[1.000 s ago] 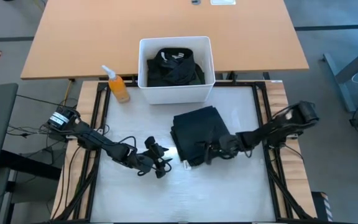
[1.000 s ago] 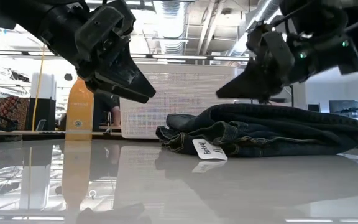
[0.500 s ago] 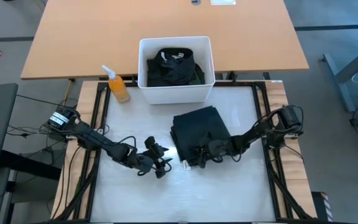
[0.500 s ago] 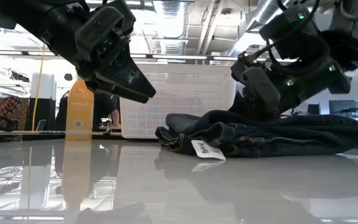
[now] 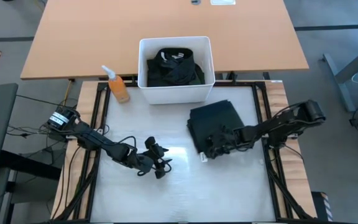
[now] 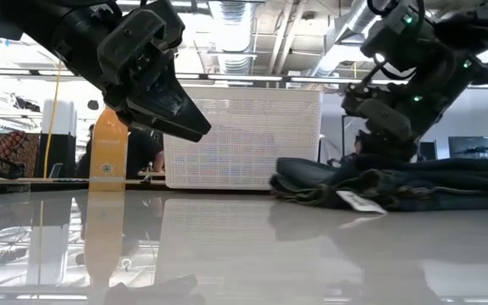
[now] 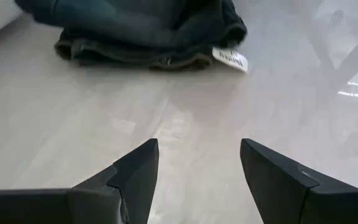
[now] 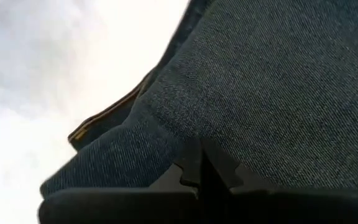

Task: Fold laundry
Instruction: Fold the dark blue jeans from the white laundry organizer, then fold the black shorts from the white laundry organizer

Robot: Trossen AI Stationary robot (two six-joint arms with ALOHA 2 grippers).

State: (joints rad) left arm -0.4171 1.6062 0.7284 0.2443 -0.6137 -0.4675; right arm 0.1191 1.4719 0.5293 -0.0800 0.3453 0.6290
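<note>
Folded dark garment is seen on the table, just in front of the white bin, on the right arm's side. More dark laundry is left piled inside the bin.

Right gripper is pressed down onto the garment's near edge, fingers fully closed; in the right wrist view only denim-like weave is seen beneath the shut tips. No fold of cloth is seen pinched between them, so contact is judged a push or press, not a hold.

Left gripper is parked low over bare table, half open, nothing held. From it the garment lies ahead and off toward the right arm, well apart; the white label is seen at the bundle's near corner, facing this gripper.

Garment's long axis is judged to run roughly from the bin toward the table's front edge, tilted slightly; the thick seamed edge is turned toward the left arm.

Right arm is clearly the nearer one. Next move is judged to hinge on it: the garment is directly under its tips, so any slide or squaring-up is set by that contact.
</note>
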